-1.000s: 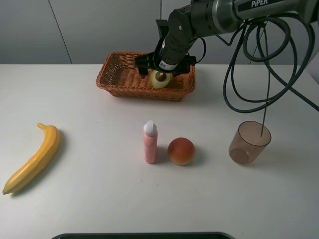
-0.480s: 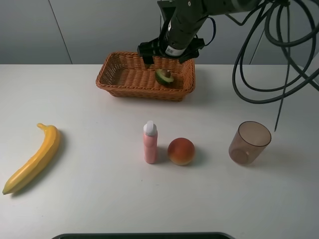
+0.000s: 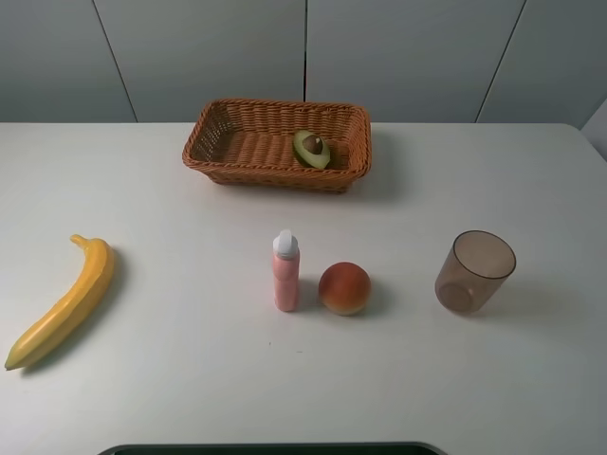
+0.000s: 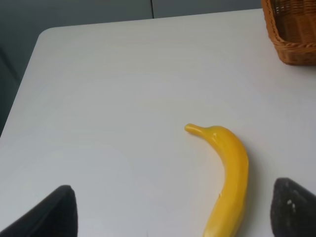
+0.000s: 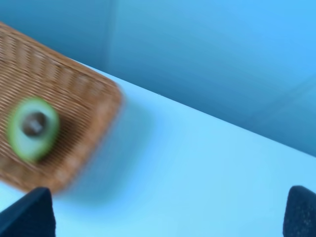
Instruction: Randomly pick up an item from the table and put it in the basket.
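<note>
The halved avocado lies in the right part of the wicker basket at the back of the white table, pit side up. No arm shows in the exterior high view. In the blurred right wrist view the avocado sits in the basket, and my right gripper is open, empty and well apart from it. My left gripper is open and empty, well above the banana.
The yellow banana lies at the front left. A pink bottle stands next to an orange-red peach at centre front. A translucent brown cup stands on the right. A basket corner shows in the left wrist view.
My right gripper let go of the avocado in the basket, rose, and left the exterior view. The avocado now lies still in the basket.
</note>
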Motion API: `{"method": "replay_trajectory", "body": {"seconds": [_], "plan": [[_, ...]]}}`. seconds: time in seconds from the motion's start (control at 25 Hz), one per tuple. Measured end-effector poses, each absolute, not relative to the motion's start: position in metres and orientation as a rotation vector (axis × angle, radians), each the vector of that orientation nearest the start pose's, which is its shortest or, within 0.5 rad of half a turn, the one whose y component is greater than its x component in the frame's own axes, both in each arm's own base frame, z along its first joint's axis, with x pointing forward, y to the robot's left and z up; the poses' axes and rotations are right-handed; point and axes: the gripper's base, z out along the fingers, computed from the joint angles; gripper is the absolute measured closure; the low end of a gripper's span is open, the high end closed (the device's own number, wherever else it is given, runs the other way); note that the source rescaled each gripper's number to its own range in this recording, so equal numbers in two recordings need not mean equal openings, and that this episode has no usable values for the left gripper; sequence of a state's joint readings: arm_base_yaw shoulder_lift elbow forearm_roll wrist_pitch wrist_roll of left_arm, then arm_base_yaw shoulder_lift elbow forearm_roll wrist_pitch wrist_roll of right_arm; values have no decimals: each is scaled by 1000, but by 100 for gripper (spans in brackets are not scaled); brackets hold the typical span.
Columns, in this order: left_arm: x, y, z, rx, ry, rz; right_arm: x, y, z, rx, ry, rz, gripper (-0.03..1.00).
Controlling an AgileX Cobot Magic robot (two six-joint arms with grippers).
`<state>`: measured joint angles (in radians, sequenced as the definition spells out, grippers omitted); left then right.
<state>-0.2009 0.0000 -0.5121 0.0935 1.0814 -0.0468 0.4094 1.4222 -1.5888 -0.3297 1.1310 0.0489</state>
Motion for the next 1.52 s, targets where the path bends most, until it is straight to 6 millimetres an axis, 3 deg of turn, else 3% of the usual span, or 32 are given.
{"method": "replay_trajectory", "body": {"seconds": [0.2,0.4,0.6,0.76,0.88,0.96,1.2,1.52], "plan": [[-6,9,279,152,2044,-42,192,37,483,-381,2190,-267,-2],[-6,9,279,152,2044,-42,91,0,504,-297,1986,-233,-2],[-6,9,279,152,2044,-42,-13,-30,482,-243,1794,-123,-2],[-6,9,279,152,2044,-42,-64,-41,441,-257,1704,-37,-2],[-6,9,279,152,2044,-42,-76,-38,405,-288,1705,47,-2],[-6,9,279,152,2044,-42,-73,-34,382,-313,1742,85,-2],[-6,9,279,152,2044,-42,-35,-9,320,-405,1918,208,-2],[-6,9,279,152,2044,-42,-12,0,280,-460,2043,188,-3]]}}
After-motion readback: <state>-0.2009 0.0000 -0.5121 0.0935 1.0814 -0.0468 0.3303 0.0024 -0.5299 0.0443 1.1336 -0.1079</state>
